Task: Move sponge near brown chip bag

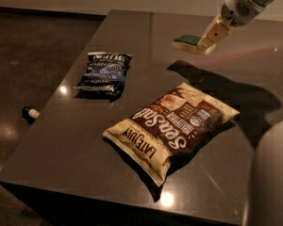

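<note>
The sponge, green on top and pale yellow below, hangs in the air above the far right part of the dark table. My gripper is shut on its right end and holds it clear of the surface. The brown chip bag, brown and cream with "Sea Salt" and "Late July" lettering, lies flat in the middle of the table, in front of and below the sponge. The arm's shadow falls on the table between the two.
A smaller dark blue-black chip bag lies on the left part of the table. A small object lies on the floor left of the table. Part of my own white body fills the lower right corner.
</note>
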You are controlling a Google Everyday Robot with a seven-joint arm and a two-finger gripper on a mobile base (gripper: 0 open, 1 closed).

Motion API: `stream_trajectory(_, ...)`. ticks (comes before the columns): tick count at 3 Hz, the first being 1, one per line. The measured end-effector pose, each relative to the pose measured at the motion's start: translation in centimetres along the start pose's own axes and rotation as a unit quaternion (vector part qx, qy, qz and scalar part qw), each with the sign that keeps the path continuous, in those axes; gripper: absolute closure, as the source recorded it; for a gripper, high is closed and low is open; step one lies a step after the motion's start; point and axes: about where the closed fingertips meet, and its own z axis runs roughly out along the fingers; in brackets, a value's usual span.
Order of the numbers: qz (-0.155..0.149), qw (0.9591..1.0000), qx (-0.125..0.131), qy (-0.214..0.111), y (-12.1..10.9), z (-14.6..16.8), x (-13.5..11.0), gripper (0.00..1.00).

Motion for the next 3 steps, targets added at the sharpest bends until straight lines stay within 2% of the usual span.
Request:
stream_trajectory(1, -0.007, 0.9997, -0.024, -0.005, 3.9, -0.6, 0.9, 0.84)
stream_trajectory(2, -0.008, 0.998, -0.063, -0.001, 8.2, 1.1, 2.2, 0.6)
stream_trajectory(3, 0.001, 0.9972, -0.075, 0.005, 10.6, 2.2, 2.7, 0.38)
